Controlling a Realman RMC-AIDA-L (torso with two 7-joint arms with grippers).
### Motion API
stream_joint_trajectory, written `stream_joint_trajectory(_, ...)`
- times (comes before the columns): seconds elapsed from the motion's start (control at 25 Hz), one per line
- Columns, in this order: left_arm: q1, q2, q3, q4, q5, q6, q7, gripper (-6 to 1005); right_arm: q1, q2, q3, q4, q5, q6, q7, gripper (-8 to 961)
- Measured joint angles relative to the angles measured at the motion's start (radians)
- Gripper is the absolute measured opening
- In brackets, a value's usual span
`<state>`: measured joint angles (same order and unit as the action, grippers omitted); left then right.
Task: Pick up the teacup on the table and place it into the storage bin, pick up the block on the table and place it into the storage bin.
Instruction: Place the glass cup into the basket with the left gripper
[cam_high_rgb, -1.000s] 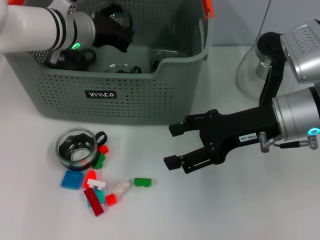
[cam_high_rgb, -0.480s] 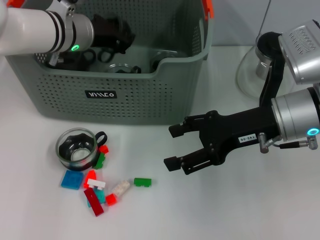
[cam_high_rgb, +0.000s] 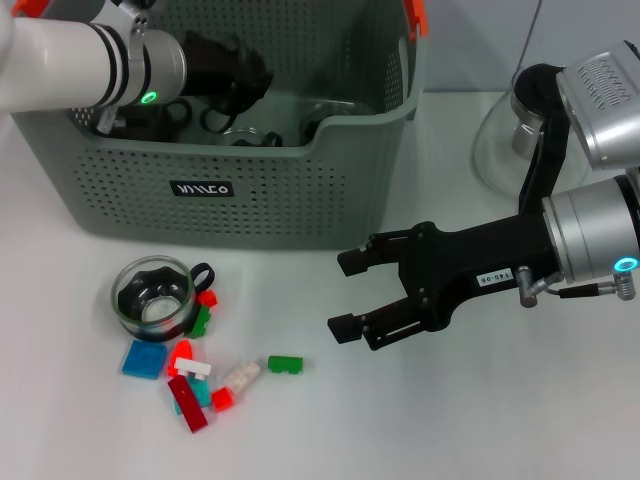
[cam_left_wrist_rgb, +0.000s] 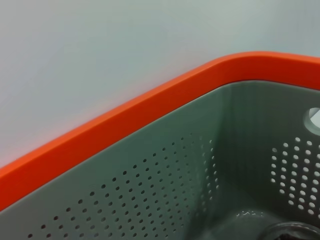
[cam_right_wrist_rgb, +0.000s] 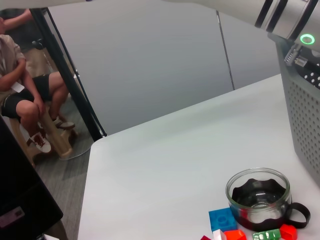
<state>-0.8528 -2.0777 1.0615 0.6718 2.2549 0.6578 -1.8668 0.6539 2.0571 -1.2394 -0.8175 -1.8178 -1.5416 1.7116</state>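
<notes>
A glass teacup (cam_high_rgb: 152, 295) with a black handle stands on the table in front of the storage bin (cam_high_rgb: 230, 215); the right wrist view shows the teacup (cam_right_wrist_rgb: 259, 194) too. Small coloured blocks (cam_high_rgb: 190, 372) lie just beside it, with a green block (cam_high_rgb: 285, 364) a little apart. My left gripper (cam_high_rgb: 232, 66) is down inside the bin at its back left. My right gripper (cam_high_rgb: 345, 292) hovers open over the table, right of the blocks, holding nothing. In the left wrist view the bin's orange rim (cam_left_wrist_rgb: 125, 120), inner wall and part of a glass cup show.
Glass cups (cam_high_rgb: 325, 115) lie inside the bin. A glass carafe (cam_high_rgb: 510, 135) with a black handle stands at the back right, behind my right arm. A blue block (cam_right_wrist_rgb: 223, 219) shows beside the teacup, and the bin wall (cam_right_wrist_rgb: 305, 120) stands near it.
My left gripper has barely moved inside the bin. The right arm, teacup and blocks have not moved.
</notes>
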Motion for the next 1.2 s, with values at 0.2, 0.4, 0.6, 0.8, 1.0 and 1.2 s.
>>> stream_joint_trajectory(0.2,0.005,0.002,0.0,0.002,0.0,0.004,-0.009,340,-0.001,0.0,0.0,0.0,0.0,0.0,0.001,939)
stream_joint_trajectory(0.4,0.012,0.002,-0.005,0.007,0.0,0.004,-0.015,442,-0.006,0.0,0.0,-0.002,0.0,-0.002,0.001,939)
stream_joint_trajectory(0.6,0.018,0.002,-0.012,0.008,0.0,0.007,-0.026,600,-0.008,0.0,0.0,-0.003,0.0,-0.007,0.002,939)
stream_joint_trajectory(0.8,0.035,0.013,-0.013,0.056,0.0,0.061,-0.086,711,-0.008,0.0,0.0,-0.002,0.0,-0.008,0.002,939)
stream_joint_trajectory(1.0,0.122,0.006,-0.089,0.331,-0.004,0.282,-0.19,809,-0.008,-0.005,0.002,-0.003,0.001,-0.013,0.002,939)
stream_joint_trajectory(1.2,0.207,-0.043,-0.117,0.679,-0.015,0.528,-0.267,878,-0.006,-0.01,0.026,-0.005,0.001,-0.032,0.002,939)
